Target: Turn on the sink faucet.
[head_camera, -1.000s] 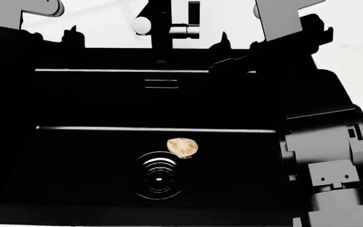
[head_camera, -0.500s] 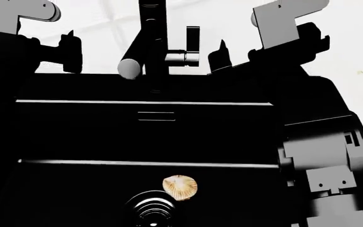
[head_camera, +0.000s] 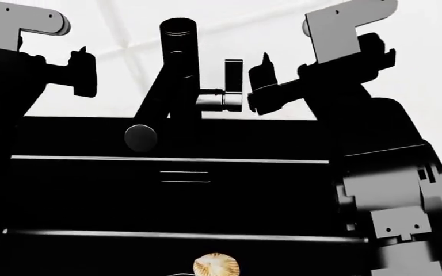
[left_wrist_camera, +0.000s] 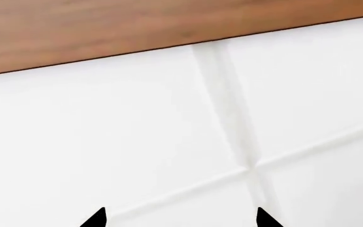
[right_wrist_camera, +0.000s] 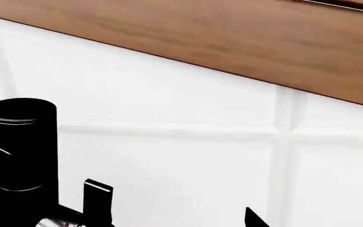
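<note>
Progress: nothing of the task looks done; I see no water at the nozzle, and neither gripper touches the small flat black lever handle (head_camera: 234, 75), which stands upright.
What is left: as I judge it, almost all, namely closing the last gap to the lever, taking or pushing it, and moving it until water runs.
Right gripper (head_camera: 258, 86): its black fingertips are just beside the lever, on its right, and apart from it; they hold nothing, but how wide they stand I cannot tell, because black lies on black.
Left gripper (head_camera: 83, 72): it hangs to the left of the faucet, well apart from it and empty; in the left wrist view only two black tips show, with a wide gap between them over the white tiled wall (left_wrist_camera: 137, 142), so it seems spread.
Faucet: the matte black tall sink faucet (head_camera: 178, 63) stands at the middle of the back rim of the large glossy black rectangular sink (head_camera: 167, 195); its slim spout slants down to the left and ends in a round grey nozzle (head_camera: 141, 137) over the basin.
Lever mount: a short shiny metal stub (head_camera: 221, 100) joins the lever to the right side of the column.
Basin: a pale ribbed shell-like object (head_camera: 216, 266) lies low on the sink floor.
</note>
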You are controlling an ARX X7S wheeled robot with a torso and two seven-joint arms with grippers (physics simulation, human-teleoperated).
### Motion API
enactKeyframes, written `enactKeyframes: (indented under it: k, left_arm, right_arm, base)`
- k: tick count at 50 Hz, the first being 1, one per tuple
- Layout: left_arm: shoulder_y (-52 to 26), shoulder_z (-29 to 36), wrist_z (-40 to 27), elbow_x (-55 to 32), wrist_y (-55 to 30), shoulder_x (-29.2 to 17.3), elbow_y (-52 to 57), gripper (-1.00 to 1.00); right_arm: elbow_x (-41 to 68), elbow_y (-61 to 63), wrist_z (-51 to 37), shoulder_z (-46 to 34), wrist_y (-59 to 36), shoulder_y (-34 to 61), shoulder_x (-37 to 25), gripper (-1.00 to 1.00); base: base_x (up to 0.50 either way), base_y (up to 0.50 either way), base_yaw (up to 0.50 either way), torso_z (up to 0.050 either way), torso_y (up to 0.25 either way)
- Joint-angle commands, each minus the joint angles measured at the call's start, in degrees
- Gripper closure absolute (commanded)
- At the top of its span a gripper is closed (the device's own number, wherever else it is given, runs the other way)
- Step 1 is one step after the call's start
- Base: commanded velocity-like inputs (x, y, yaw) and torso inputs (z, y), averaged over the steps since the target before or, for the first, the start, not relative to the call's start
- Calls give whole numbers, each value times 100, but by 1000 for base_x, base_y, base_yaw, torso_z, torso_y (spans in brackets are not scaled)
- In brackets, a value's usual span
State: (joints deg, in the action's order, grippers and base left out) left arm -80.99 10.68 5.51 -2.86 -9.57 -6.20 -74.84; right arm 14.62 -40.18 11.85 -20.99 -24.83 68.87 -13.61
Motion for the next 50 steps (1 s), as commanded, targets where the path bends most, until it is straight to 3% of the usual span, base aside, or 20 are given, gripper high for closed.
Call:
enactKeyframes:
  k: [1, 7, 16, 26, 44, 50]
  left_arm:
    - [129, -73, 49, -12, 15, -5, 3, -100]
    - [145, -71, 47, 13, -28, -8, 5, -100]
    - [116, -141, 35, -26, 46, -7, 18, -100]
    - [199, -210, 22, -63, 139, -31, 18, -100]
    - [280, -202, 84, -36, 312, -75, 61, -100]
    - [478, -166, 157, -43, 86, -108, 602, -100]
  right_arm:
    - [567, 791, 44, 361, -601, -149, -3, -100]
    - [618, 571, 276, 236, -573, -89, 161, -100]
    - [370, -773, 522, -6, 137, 314, 551, -100]
    - [98, -3468, 695, -78, 1530, 1123, 1138, -100]
    - [-843, -3480, 664, 770, 1212, 1115, 1326, -100]
    - [-688, -3480, 641, 709, 1168, 1259, 1355, -100]
  base:
    - [0, 0, 0, 0, 0]
    - [0, 0, 0, 0, 0]
    - [0, 0, 0, 0, 0]
    - [0, 0, 0, 0, 0]
    - [0, 0, 0, 0, 0]
    - [0, 0, 0, 0, 0]
